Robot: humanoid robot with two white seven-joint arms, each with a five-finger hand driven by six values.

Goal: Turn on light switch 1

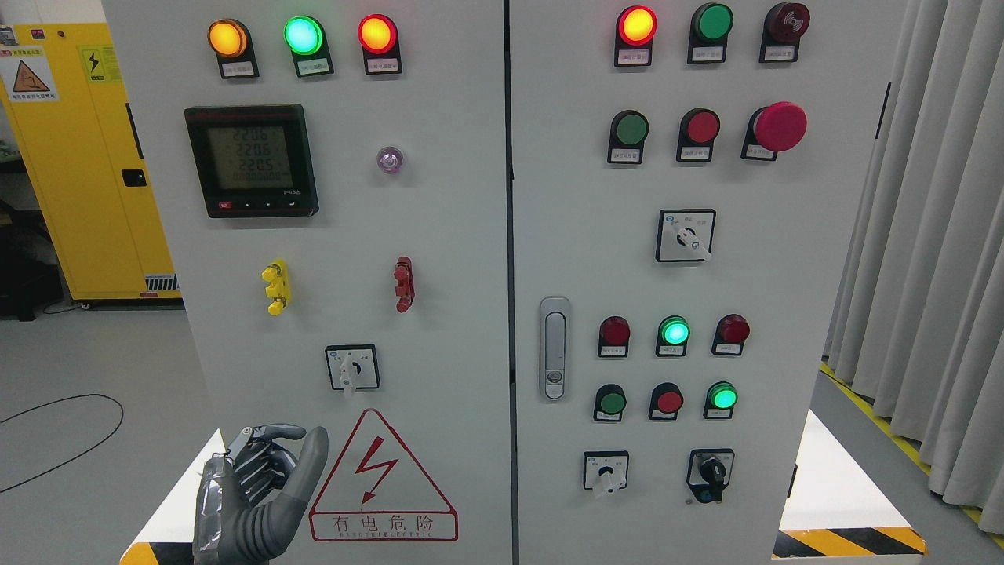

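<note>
The pictures do not show which control is light switch 1, since the small labels under the controls are too blurred to read. The control nearest the robot is the white rotary selector switch [352, 368] low on the left door of the grey cabinet [439, 259], its pointer aimed straight down, just above the red-edged warning triangle [382, 480] with its lightning bolt. The left hand [255, 490] rises from the lower left, below and to the left of that selector and apart from it; its fingers [267, 451] are curled loosely inward with the thumb standing up, grasping nothing and touching no control. Higher on the same door sit a yellow terminal [276, 286] and a red terminal [404, 283], a dark digital meter [252, 160] with lit readings, and a top row of amber, green and red lamps (all three glowing). The right door carries a metal latch handle [554, 348], more lamps and push buttons, a large red mushroom button [779, 125] and three further rotary selectors. A yellow storage cabinet [86, 157] stands behind at far left, and grey curtains [933, 259] hang at right.
</note>
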